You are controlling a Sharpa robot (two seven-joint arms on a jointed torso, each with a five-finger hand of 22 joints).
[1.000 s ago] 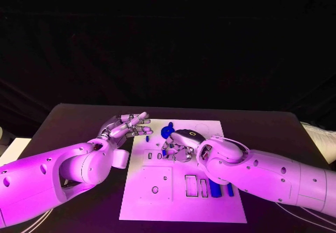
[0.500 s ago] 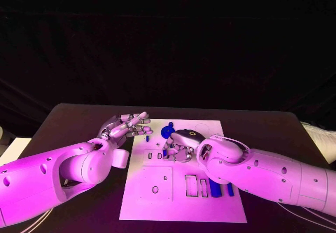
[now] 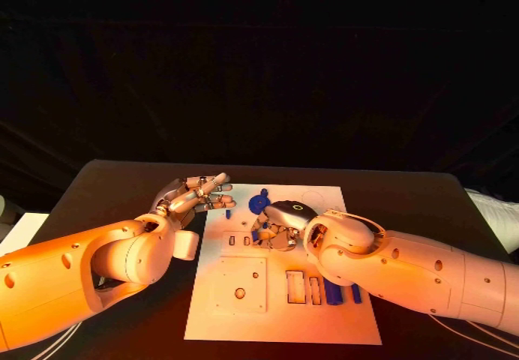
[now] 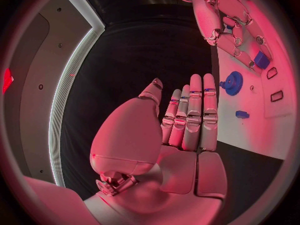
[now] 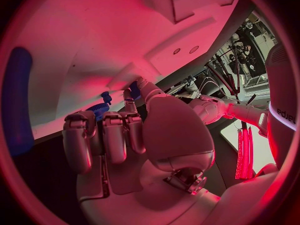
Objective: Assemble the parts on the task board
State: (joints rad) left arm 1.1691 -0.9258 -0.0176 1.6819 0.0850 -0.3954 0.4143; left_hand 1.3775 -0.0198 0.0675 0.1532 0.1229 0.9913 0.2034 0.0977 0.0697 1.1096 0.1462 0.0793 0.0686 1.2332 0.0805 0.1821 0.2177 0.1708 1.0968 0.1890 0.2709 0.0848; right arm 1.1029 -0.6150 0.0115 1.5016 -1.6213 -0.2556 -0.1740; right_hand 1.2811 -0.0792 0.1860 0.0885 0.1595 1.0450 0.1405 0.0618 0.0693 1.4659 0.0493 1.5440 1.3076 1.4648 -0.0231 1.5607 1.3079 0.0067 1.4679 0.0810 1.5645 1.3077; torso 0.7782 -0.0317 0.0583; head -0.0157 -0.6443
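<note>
Black cloth hangs behind a black surface [image 3: 108, 180], and on its middle lies one white task board [image 3: 281, 315], a flat plate cut with rectangular and round recesses.

Counting the blue parts: one round gear-like piece [image 3: 259, 202] stands at the far end of the board, one small blue peg [image 3: 227, 214] sits just left of it at the board's left edge, and two long blue bars [image 3: 333, 292] lie side by side toward the board's right edge, partly hidden under the right arm. From the left wrist the gear [image 4: 232, 82] shows a toothed rim with a centre hub, the small peg [image 4: 242, 114] lies nearer, and another blue block [image 4: 262, 60] shows beside the other robot hand.

Two robot hands in play. The left robot hand [image 3: 195, 195] hovers off the board's far left corner, above the surface, released; in its wrist view its fingers [image 4: 194, 115] lie straight and close together with nothing in them. The right robot hand [image 3: 279, 225] is down over the board's far middle, just near of the gear, fingers [image 5: 103, 135] curled in. Whether it grasps a part, I cannot tell; blue [image 5: 131, 91] shows at its fingertips in the wrist view.
</note>
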